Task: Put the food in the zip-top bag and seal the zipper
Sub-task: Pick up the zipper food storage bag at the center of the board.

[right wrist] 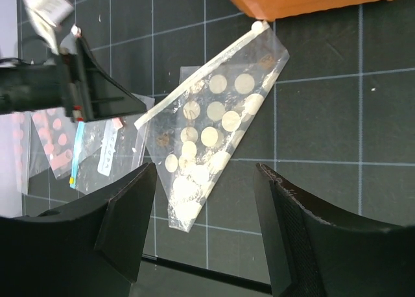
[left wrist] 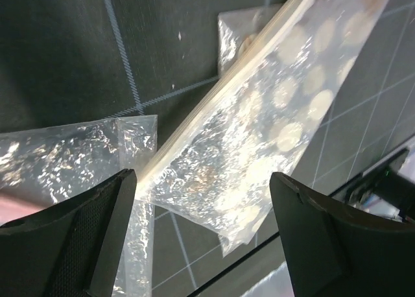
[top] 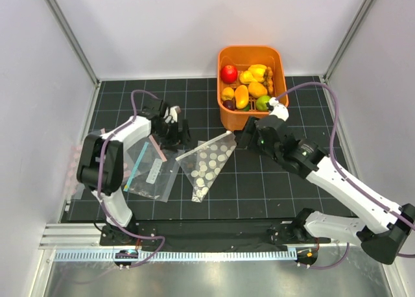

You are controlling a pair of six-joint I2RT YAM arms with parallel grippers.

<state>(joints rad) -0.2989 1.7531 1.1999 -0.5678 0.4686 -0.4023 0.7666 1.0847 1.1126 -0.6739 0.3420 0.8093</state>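
Observation:
The clear zip-top bag [top: 209,164] with white dots lies flat on the black mat, its zipper strip [top: 206,145] running toward the basket. It also shows in the left wrist view [left wrist: 272,115] and the right wrist view [right wrist: 211,138]. The food, a red apple [top: 229,73], yellow pepper [top: 257,72], mangoes [top: 242,96], green lime [top: 262,103] and a dark purple piece [top: 228,105], sits in the orange basket [top: 281,69]. My left gripper [top: 174,130] is open just left of the bag's mouth corner. My right gripper [top: 251,132] is open above the bag's right end.
A clear bag with a teal strip and white label [top: 150,174] lies left of the dotted bag. A clear bag with pink dots [right wrist: 55,141] lies at the mat's left edge. White walls enclose the mat.

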